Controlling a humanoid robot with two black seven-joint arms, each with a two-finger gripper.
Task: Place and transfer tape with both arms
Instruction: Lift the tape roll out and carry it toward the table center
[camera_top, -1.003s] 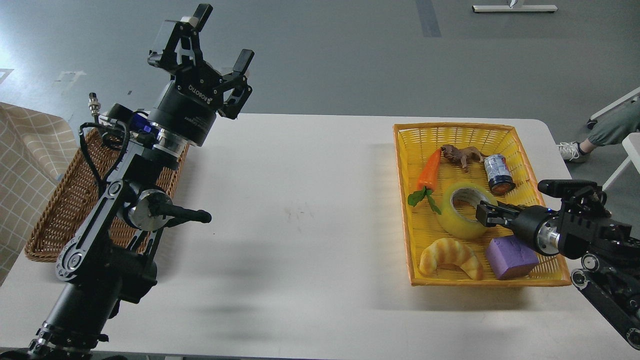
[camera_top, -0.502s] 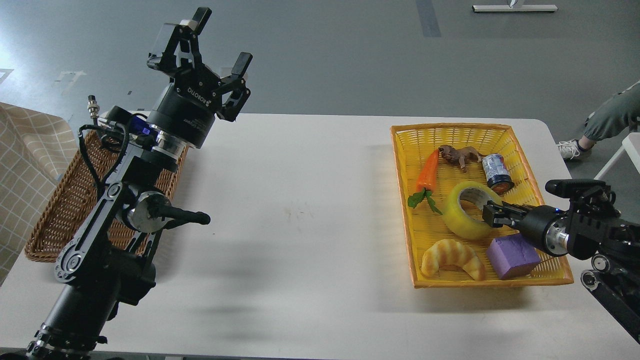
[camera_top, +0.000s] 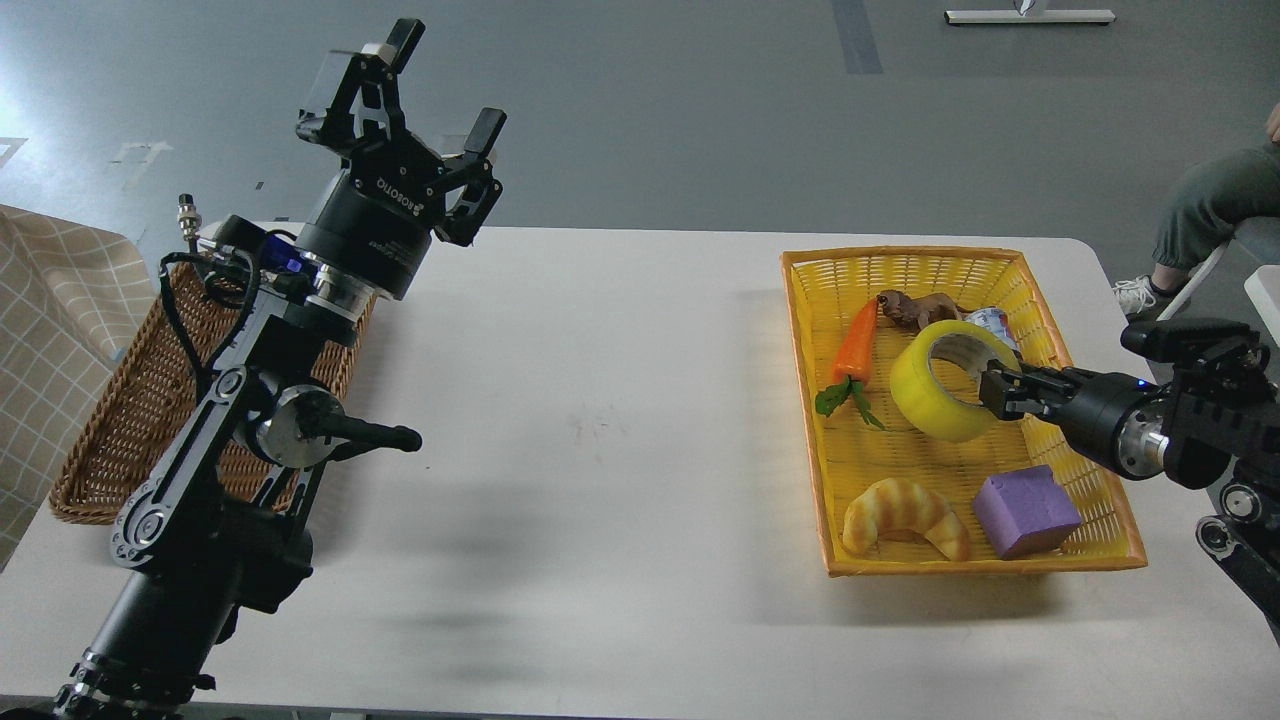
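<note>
While the near table (camera_top: 600, 600) edge and the wide middle lie bare, things crowd only the 2 ends. At the right end sits 1 yellow basket (camera_top: 1100, 500), its near rim well back from the table's front and its right rim near the table's right edge. Nearest in it lie 1 croissant (camera_top: 903, 512) and 1 purple cube (camera_top: 1025, 512), side by side, just apart. Beyond them the right gripper (camera_top: 992, 392) comes in from the right, its fingers pinching the wall of the tape (camera_top: 930, 390), 1 finger in the core as far as I can tell. That roll hangs tilted above the basket floor, its grey-white core facing up and right. Left of it lies 1 carrot (camera_top: 857, 345) with green leaves; behind it show 1 brown toy animal (camera_top: 915, 308) and 1 can (camera_top: 990, 318), mostly hidden, its print unreadable. At the left end stands 1 brown wicker basket (camera_top: 110, 430) at the table's left edge, partly behind the left arm. The left gripper (camera_top: 435, 85) is raised over the far table edge, fingers spread wide and empty, marked ROBOTIQ. Farthest right, 1 seated person's leg (camera_top: 1200, 200) and shoe show.
</note>
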